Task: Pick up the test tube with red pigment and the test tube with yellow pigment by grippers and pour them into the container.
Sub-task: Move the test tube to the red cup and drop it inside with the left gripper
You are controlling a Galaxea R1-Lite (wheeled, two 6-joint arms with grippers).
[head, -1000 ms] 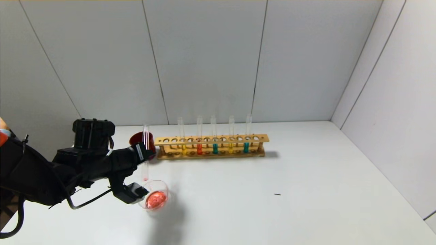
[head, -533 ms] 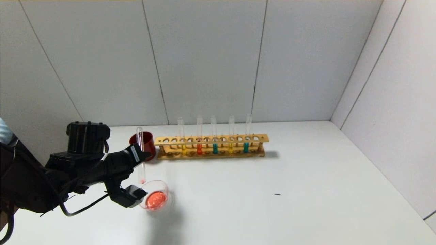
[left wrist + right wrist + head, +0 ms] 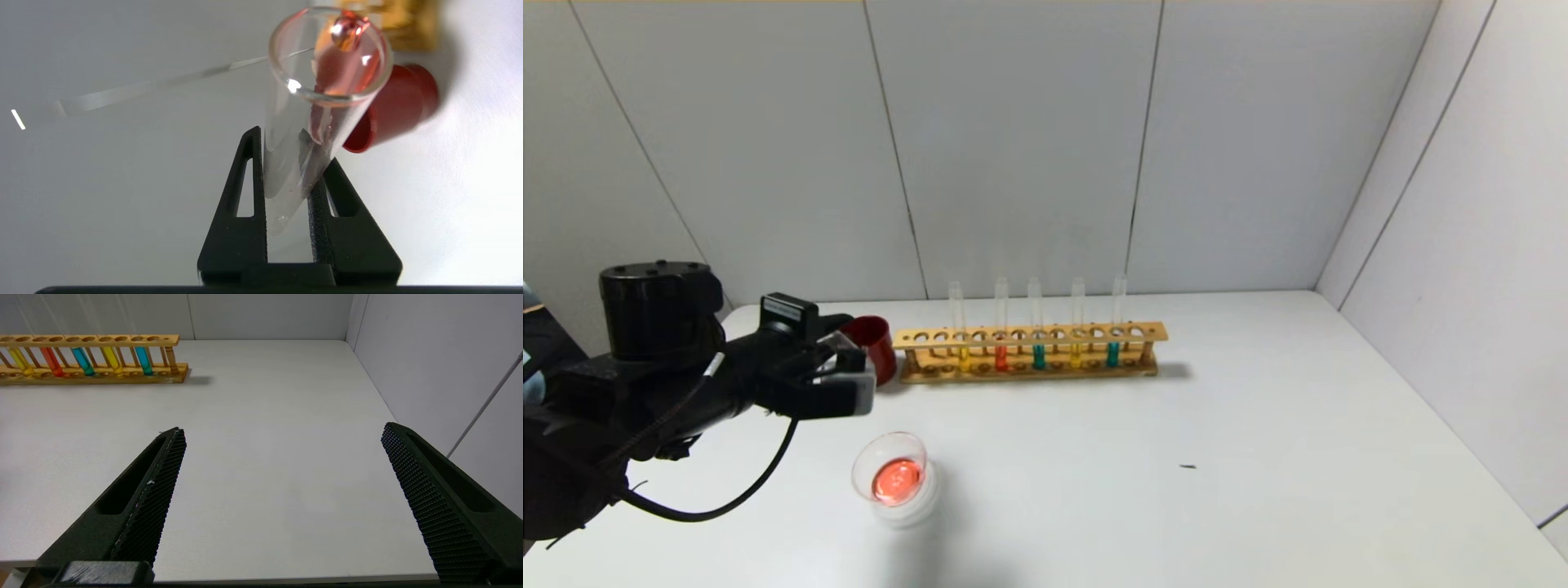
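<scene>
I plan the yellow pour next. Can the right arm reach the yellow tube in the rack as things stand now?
Probably yes. The right gripper is open over bare table, and nothing stands before the wooden rack and its yellow tube. Actual reach cannot be judged.

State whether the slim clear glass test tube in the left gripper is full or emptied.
Nearly emptied: the test tube in the left gripper holds only a red residue.
</scene>
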